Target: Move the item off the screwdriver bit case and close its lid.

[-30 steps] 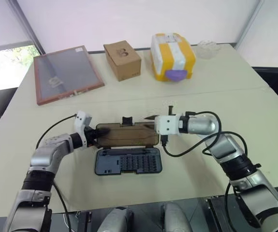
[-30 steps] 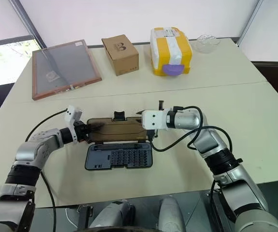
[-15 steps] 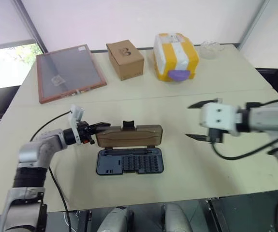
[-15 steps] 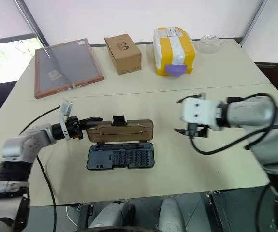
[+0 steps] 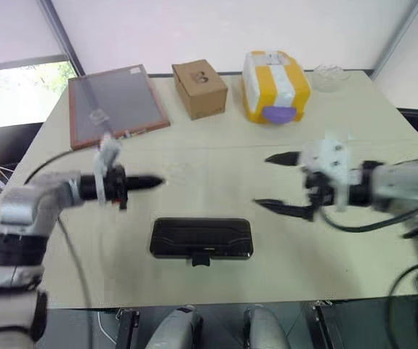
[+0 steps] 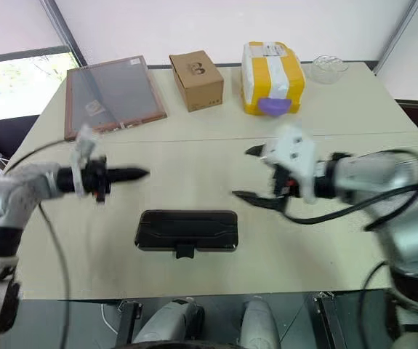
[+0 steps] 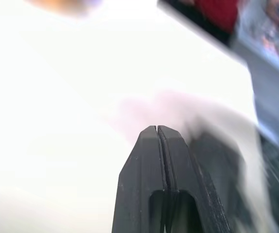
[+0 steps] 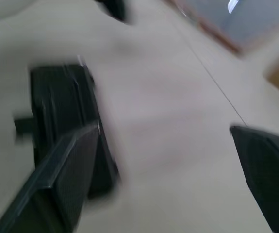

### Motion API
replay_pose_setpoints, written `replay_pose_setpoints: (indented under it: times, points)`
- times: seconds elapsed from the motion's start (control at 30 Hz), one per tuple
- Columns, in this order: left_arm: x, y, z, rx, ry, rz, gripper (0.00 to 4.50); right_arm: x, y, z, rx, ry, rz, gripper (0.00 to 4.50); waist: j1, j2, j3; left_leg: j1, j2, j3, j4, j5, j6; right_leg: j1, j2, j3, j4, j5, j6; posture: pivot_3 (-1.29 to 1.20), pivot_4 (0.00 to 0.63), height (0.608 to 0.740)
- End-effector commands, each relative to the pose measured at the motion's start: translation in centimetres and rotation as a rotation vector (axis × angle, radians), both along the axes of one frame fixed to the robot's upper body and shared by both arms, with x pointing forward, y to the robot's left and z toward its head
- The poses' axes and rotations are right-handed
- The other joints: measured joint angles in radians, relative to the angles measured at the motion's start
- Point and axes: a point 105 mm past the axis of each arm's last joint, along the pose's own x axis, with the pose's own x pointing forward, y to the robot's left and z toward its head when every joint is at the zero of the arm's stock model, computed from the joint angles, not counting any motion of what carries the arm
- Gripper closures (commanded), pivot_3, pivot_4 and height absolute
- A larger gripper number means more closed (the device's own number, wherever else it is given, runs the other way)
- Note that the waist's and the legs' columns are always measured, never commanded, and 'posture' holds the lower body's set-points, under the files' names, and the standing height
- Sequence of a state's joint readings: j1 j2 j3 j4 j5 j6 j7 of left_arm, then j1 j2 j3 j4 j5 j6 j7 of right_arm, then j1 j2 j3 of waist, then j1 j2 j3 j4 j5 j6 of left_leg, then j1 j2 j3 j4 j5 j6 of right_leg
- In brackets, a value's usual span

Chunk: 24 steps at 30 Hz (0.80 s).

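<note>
I have the pale desk (image 5: 216, 156) spread across the whole view, its back row well apart from the work; at the back on my left lies a flat board (image 5: 118, 102) with a brown frame and a grey face; right of centre stands a yellow and white box (image 5: 275, 87) with a purple patch on its front; between those two sits a cardboard box (image 5: 200, 89), apart from both. The screwdriver bit case (image 5: 201, 238) lies near the front edge of the desk, about midway between my arms; it is black, its lid is down flat on the base, and a small latch tab (image 5: 201, 259) sticks out from the side nearest me. The right hand (image 5: 261, 180) hangs above the desk to the right of the case, clear of it, its two fingers spread wide and holding nothing; the right wrist view shows the case at the left, partly behind the left finger. The left hand (image 5: 150, 182) hovers left of the case and further back, fingers (image 7: 161, 145) pressed together, empty. A small clear bowl (image 5: 331, 73) sits at the back right corner.
</note>
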<state>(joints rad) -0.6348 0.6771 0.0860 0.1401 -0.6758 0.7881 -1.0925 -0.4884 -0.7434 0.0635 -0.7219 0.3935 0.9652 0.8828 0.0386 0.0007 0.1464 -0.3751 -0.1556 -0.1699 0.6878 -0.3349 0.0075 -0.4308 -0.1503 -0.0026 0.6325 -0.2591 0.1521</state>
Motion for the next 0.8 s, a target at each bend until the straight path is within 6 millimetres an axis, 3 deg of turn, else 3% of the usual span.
replay_pose_setpoints:
  times: [0.03,0.07,0.13,0.37,0.53,0.8]
  points:
    - [1.3,-2.1,-1.3,0.08,-0.067,0.012,4.5,0.3,3.1,-1.9,0.04,-0.01,-0.035,0.08,-0.008,0.0,0.0,0.0,-0.001,0.001,-0.001,0.0,0.0,-0.001,-0.001,0.0,0.0,0.0,0.0,0.0,0.15,0.74]
    - [1.4,-3.2,-2.0,0.119,-0.087,-0.025,4.5,0.1,4.1,-2.7,0.07,0.03,-0.031,0.08,-0.012,0.0,0.0,0.0,-0.001,0.001,-0.001,-0.001,0.001,-0.001,-0.001,0.0,0.0,0.0,0.0,0.0,0.15,0.74]
    - [1.6,-4.8,-3.1,0.175,-0.113,-0.094,4.5,-0.8,5.1,-3.9,0.07,0.076,-0.006,0.9,-0.019,0.0,0.0,0.0,-0.002,0.001,-0.002,-0.001,0.001,-0.001,-0.001,0.0,0.0,0.0,0.0,0.0,0.15,0.74]
    - [1.6,-6.8,-6.0,0.392,-0.191,-0.337,4.5,-5.0,4.9,-5.4,-0.002,0.176,0.159,4.44,-0.031,-0.001,0.0,-0.001,-0.003,0.0,0.001,-0.001,0.002,-0.001,-0.001,-0.001,0.0,0.0,0.0,0.0,0.15,0.74]
    - [1.2,-7.7,-6.3,0.421,-0.2,-0.448,4.5,-6.3,4.9,-6.7,-0.006,0.231,0.168,4.44,-0.029,-0.002,0.0,-0.001,-0.002,0.0,0.001,-0.001,0.002,-0.001,0.0,-0.001,0.0,0.0,0.0,0.0,0.15,0.74]
    - [-0.6,-8.1,-6.3,0.486,-0.202,-0.595,4.5,-6.3,6.7,-7.9,0.046,0.275,0.144,4.44,-0.029,-0.002,0.0,-0.001,-0.002,0.0,0.001,-0.001,0.002,-0.001,0.0,-0.001,0.001,0.0,0.0,0.0,0.15,0.74]
